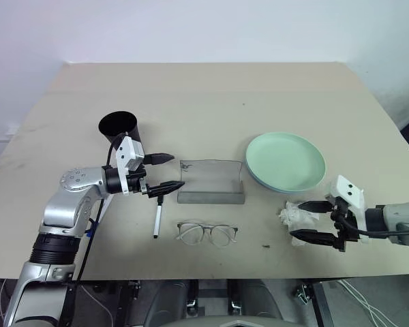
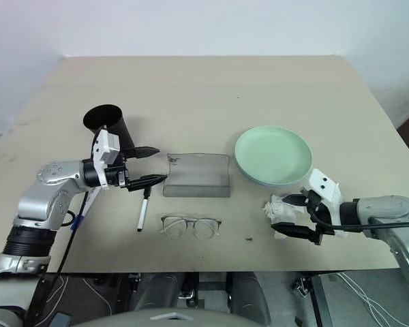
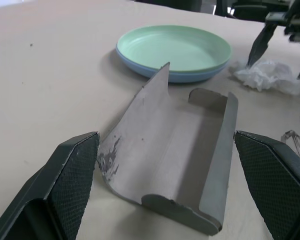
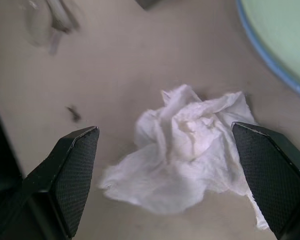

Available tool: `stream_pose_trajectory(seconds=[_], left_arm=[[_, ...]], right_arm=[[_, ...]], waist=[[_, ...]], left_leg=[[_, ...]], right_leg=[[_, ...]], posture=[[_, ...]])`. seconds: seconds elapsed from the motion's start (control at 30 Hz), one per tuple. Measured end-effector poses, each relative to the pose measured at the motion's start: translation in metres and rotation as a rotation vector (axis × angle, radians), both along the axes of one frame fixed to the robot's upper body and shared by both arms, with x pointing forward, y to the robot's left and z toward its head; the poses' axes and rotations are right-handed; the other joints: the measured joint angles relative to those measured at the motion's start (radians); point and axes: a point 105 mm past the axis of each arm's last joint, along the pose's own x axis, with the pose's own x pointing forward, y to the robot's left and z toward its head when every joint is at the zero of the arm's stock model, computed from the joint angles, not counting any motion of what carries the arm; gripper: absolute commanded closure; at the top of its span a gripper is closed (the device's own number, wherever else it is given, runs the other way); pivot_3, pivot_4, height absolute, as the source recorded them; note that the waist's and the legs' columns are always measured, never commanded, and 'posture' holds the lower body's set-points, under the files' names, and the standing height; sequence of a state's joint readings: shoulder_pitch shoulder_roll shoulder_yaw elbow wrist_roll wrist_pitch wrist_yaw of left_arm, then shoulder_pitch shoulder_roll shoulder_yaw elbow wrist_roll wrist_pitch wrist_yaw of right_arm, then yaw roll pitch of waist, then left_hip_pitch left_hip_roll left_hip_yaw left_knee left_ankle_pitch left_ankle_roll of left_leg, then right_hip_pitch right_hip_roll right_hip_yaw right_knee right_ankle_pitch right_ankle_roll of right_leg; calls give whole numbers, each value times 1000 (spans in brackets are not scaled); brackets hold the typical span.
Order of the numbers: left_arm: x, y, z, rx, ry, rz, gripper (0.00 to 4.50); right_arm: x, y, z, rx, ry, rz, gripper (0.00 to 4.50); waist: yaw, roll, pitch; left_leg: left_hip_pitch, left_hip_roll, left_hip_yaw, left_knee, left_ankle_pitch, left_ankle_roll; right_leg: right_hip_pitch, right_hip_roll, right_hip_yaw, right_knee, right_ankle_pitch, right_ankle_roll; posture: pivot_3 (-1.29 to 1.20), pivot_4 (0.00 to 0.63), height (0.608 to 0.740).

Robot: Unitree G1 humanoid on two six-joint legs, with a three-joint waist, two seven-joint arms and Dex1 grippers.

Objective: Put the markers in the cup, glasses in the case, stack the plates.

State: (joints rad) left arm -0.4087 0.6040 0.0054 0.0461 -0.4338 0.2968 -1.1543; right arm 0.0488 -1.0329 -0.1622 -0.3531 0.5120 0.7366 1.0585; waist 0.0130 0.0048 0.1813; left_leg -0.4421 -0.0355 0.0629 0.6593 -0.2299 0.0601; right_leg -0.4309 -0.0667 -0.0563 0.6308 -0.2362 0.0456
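The black cup [image 1: 118,127] stands upright at the left. My left gripper [image 1: 172,171] hovers open beside it, pointing at the grey case [image 1: 211,182], whose lid stands open with nothing inside [image 3: 185,150]. A black-capped marker [image 1: 157,219] lies below the left fingers. A slim white piece with a blue tip [image 2: 80,212], likely the other marker, shows partly under my left arm. The glasses [image 1: 206,233] lie in front of the case. The mint green plate [image 1: 285,159] rests on the light blue plate [image 3: 190,76]. My right gripper [image 1: 305,220] is open, with one finger on each side of a crumpled tissue.
The crumpled white tissue [image 4: 190,140] lies near the table's front edge [image 1: 259,278], just in front of the plates. A small dark crumb [image 1: 265,246] sits between the glasses and the tissue. The far half of the tan table [image 1: 211,88] is bare.
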Motion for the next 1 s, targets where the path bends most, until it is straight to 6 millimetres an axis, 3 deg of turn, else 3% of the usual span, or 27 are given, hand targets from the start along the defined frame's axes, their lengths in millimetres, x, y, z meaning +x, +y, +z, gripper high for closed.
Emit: stream_pose_trajectory(seconds=[0.17, 0.23, 0.47, 0.6, 0.63, 0.8, 0.93, 1.0], left_arm=[[1, -1, -3, -4, 8, 3, 0], [2, -1, -2, -6, 7, 2, 0], [2, -1, -3, -7, 9, 2, 0], [3, 0, -4, -7, 13, 5, 0], [3, 0, -4, -8, 11, 4, 0], [7, 1, -1, -9, 4, 10, 0], [7, 1, 1, -10, 0, 7, 0], [7, 2, 1, -9, -1, 6, 0]], right_arm=[[0, -1, -9, -65, -22, 35, 42], [1, -3, -12, -90, -35, 39, 414], [6, -8, -14, -173, -106, 72, 2719], [11, -6, -4, -141, -133, 68, 4173], [14, -5, 4, -123, -150, 61, 4474], [27, 6, 44, 38, -226, 28, 4474], [51, 14, 123, 258, -439, -33, 4474], [64, 7, 142, 298, -495, -104, 4474]], waist=[[0, 0, 0], [0, 0, 0], [0, 0, 0], [0, 0, 0], [-1, 0, 0], [-1, 0, 0], [-3, 0, 0], [0, 0, 0]], left_leg=[[0, 0, 0, 1, 0, 0], [0, 0, 0, 1, 0, 0], [0, 0, 0, 2, 0, 0], [0, 0, 0, 2, 0, 0], [0, 0, 0, 2, 0, 0], [0, 0, 0, 2, 0, 0], [0, 0, 0, 2, 0, 0], [0, 0, 0, 2, 0, 0]], right_leg=[[0, 0, 0, 0, 0, 0], [0, 0, 0, 0, 0, 0], [1, 0, 0, 0, 0, 0], [1, 0, 0, 0, 0, 0], [1, 0, 0, 0, 0, 1], [1, 0, 0, 0, 0, 1], [0, 0, 0, 0, 1, 2], [1, 0, 0, 0, 1, 1]], posture=[[0, 150, 740], [0, 150, 740], [0, 150, 740], [0, 150, 740], [0, 150, 740], [0, 150, 740], [0, 150, 740], [0, 150, 740]])
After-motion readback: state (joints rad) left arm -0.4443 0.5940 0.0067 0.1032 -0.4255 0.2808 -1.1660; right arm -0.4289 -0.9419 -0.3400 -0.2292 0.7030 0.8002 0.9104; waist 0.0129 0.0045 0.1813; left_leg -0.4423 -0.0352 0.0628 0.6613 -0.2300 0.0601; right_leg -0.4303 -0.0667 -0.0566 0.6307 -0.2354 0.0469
